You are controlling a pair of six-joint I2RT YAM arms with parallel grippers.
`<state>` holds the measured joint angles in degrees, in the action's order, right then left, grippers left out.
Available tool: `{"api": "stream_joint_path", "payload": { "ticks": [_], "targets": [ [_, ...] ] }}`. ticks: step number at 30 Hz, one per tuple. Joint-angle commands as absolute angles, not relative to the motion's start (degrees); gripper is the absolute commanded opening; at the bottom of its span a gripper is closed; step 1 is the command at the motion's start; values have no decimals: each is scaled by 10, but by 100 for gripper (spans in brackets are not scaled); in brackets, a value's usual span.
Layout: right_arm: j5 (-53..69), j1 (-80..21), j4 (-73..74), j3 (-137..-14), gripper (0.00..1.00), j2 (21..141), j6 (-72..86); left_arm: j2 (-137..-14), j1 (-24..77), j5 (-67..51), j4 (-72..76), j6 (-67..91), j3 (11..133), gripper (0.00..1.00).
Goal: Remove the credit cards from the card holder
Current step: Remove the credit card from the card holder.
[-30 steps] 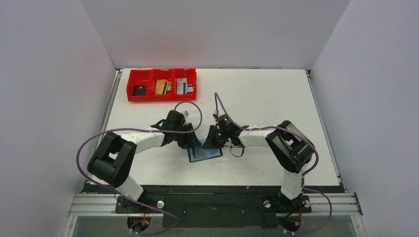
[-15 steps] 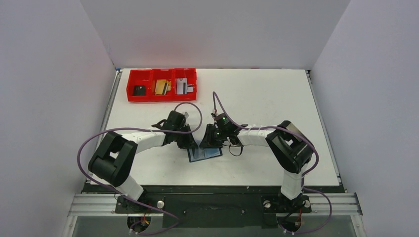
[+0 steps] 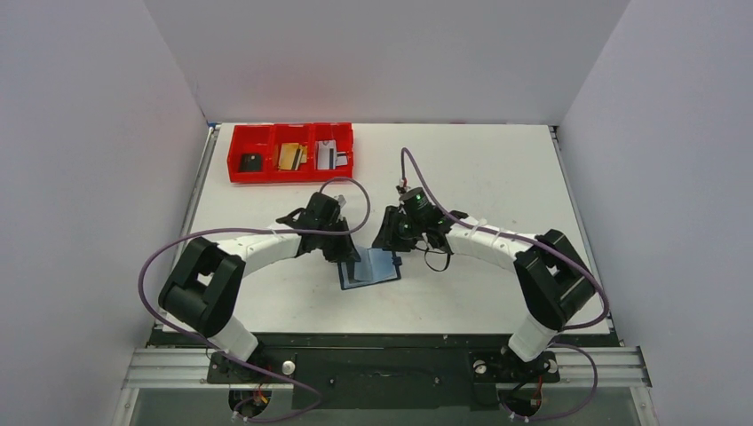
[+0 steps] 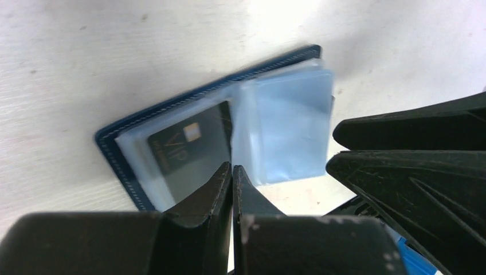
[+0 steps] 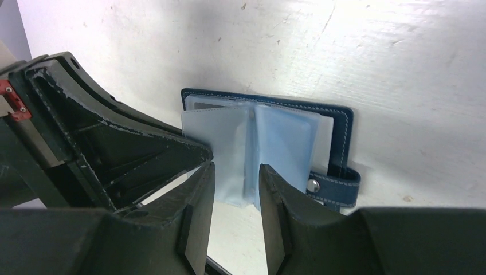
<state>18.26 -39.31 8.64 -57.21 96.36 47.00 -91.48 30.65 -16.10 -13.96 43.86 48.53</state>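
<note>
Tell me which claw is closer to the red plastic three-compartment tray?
Left. The left gripper is on the near side of the tray, at the open navy-blue wallet's left edge; the right gripper is farther right, at the wallet's far edge.

The card holder (image 5: 344,123) has a dark navy cover that looks like smooth leather, with pale stitching along its edge. Its strap (image 5: 339,187) carries a shiny metal stud (image 5: 313,184). The inner pockets (image 4: 292,126) are soft translucent plastic, pale blue with a faint sheen. The black card (image 4: 186,152) under one looks glossy. The bench (image 5: 401,57) is white, matt and scuffed. The left gripper (image 4: 231,169) and right gripper (image 5: 236,169) have jaws of black hard plastic, matt and scratched. Near the bench's far left corner, the tray (image 3: 290,176) is red plastic.
</note>
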Motion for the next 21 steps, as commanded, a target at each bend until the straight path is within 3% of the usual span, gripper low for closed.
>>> {"api": "stream_joint_path", "payload": {
  "ticks": [1, 10, 21],
  "targets": [
    [139, -382, 114, -578, 31, 917, 452, -912, 327, -162, -138, 435, 531, 1],
    [100, -366, 139, -539, 31, 866, 441, -965, 363, -165, -120, 447, 583, 14],
    [81, -356, 147, -500, 31, 821, 441, -1025, 384, -187, -80, 471, 623, 39]
  ]
}}
